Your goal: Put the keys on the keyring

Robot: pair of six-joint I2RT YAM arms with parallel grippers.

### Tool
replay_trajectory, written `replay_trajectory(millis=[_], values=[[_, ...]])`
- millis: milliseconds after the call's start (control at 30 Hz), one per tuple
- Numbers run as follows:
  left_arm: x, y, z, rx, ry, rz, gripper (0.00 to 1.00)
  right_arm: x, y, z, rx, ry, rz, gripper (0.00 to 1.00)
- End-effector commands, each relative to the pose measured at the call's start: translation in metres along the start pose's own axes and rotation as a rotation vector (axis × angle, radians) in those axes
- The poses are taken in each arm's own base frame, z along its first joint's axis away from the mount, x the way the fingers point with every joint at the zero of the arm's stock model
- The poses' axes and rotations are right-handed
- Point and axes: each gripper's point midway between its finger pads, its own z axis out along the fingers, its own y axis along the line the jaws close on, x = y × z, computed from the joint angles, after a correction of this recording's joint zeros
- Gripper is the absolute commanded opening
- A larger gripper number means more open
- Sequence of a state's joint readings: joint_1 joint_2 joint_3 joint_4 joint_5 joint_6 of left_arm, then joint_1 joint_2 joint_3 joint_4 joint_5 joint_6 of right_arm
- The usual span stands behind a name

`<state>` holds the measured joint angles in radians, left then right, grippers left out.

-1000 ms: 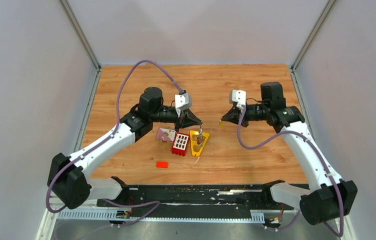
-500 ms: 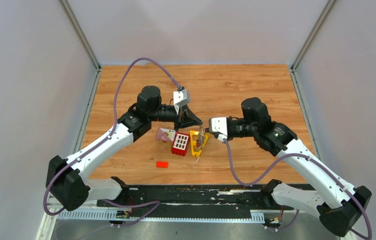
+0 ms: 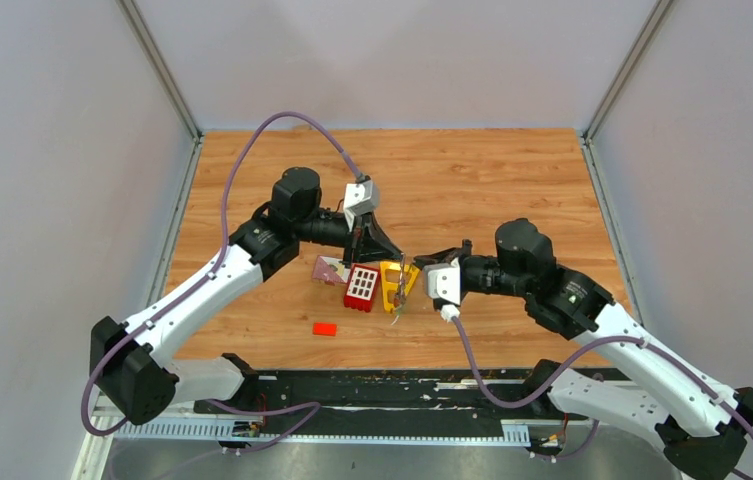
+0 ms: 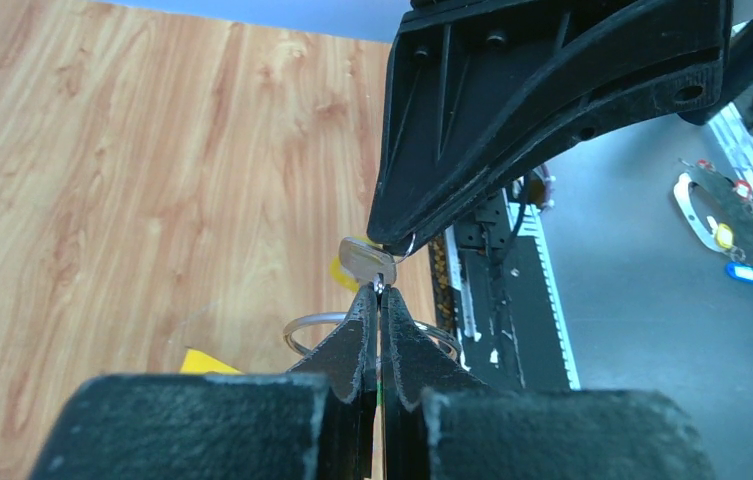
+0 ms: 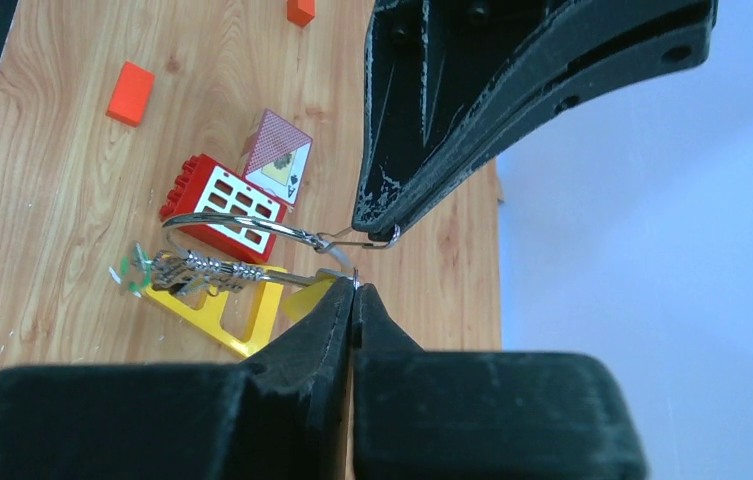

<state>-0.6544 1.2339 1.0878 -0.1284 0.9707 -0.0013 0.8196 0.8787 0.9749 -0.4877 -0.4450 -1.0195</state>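
Midway between the side edges of the tabletop (image 3: 492,170), the left gripper (image 4: 379,292) and right gripper (image 5: 353,288) meet tip to tip. The left fingers are pinched tight on the keyring (image 5: 242,217) wire. The right fingers are pressed together too, seemingly on a yellow-headed key, though the view is cramped. Bunched keys (image 5: 197,270) sit along the ring, over the yellow frame (image 5: 207,312) and beside a red block (image 5: 222,205).

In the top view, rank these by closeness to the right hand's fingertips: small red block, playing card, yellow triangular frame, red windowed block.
From the right hand, nearest first:
1. yellow triangular frame, just beside the tips.
2. red windowed block, left of the frame.
3. playing card, farther left still.
4. small red block, alone, toward the arm bases.
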Motion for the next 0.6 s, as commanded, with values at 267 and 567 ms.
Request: replay_trajectory(millis=[267,567], values=[[-0.0272,-0.0296,-0.0068,0.093,-0.056,0.014,0.00,-0.0110,-0.0037,0.0007,0.073,-0.010,-0.109,0.00],[-0.0267,-0.0263,-0.0056,0.073,-0.069,-0.018,0.00,-0.0151,-0.0066,-0.0018,0.110,-0.026,-0.123,0.00]])
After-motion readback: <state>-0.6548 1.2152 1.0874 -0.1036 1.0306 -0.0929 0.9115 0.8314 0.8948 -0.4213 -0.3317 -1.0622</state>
